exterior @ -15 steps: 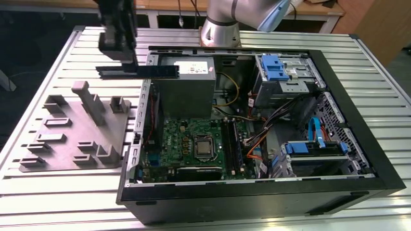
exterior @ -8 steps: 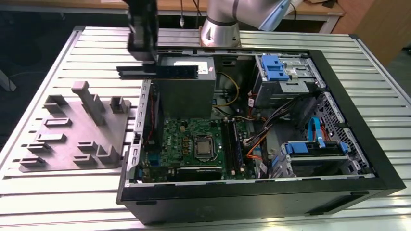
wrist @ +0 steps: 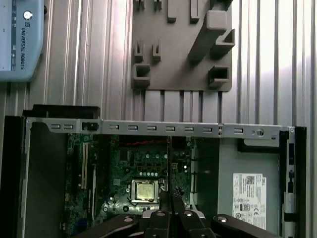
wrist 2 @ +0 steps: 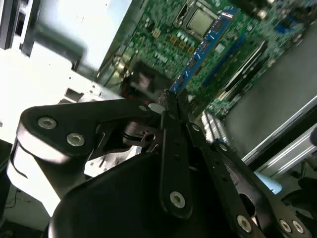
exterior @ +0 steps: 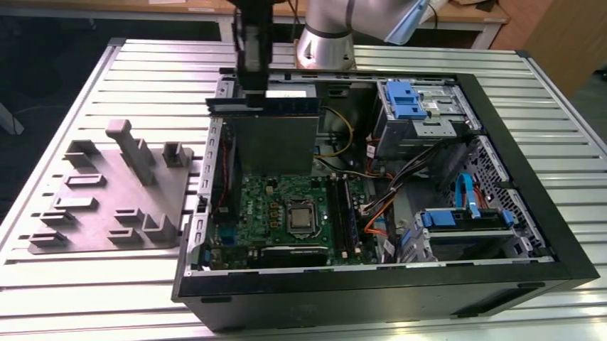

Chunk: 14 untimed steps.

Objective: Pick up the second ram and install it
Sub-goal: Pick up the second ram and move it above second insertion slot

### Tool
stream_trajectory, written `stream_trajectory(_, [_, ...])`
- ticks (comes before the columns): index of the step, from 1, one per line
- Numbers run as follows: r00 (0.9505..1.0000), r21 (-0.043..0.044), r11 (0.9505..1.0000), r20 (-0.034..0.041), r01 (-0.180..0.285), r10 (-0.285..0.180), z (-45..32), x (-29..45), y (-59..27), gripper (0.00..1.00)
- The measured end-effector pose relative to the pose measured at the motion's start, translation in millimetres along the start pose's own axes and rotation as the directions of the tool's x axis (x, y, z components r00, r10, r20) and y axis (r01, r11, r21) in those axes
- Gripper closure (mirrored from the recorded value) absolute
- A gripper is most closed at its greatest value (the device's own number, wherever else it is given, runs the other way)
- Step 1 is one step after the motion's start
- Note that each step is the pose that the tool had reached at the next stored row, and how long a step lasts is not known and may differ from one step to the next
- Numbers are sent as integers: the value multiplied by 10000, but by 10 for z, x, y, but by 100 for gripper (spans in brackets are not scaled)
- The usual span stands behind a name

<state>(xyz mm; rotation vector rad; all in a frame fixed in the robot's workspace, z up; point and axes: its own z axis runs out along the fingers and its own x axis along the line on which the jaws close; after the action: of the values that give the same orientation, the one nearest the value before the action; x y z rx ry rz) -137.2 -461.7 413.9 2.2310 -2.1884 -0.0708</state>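
Above the open black computer case (exterior: 379, 284), at about eleven o'clock from the green motherboard (exterior: 275, 206) in the exterior view, your black gripper (exterior: 254, 96) is clamped on the long, thin blue-green second ram (exterior: 275, 106). You have the pick-up done. The stick hangs well clear of the long black slots (exterior: 345, 211), so the install is not yet done.
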Motion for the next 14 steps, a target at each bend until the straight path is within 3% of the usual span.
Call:
stream_trajectory(8, [10000, -1, 10000, -1, 1, -1, 18, 7, -355, 87])
stream_trajectory(14, [10000, 0, 10000, 0, 0, 0, 116, 14, -492, 87])
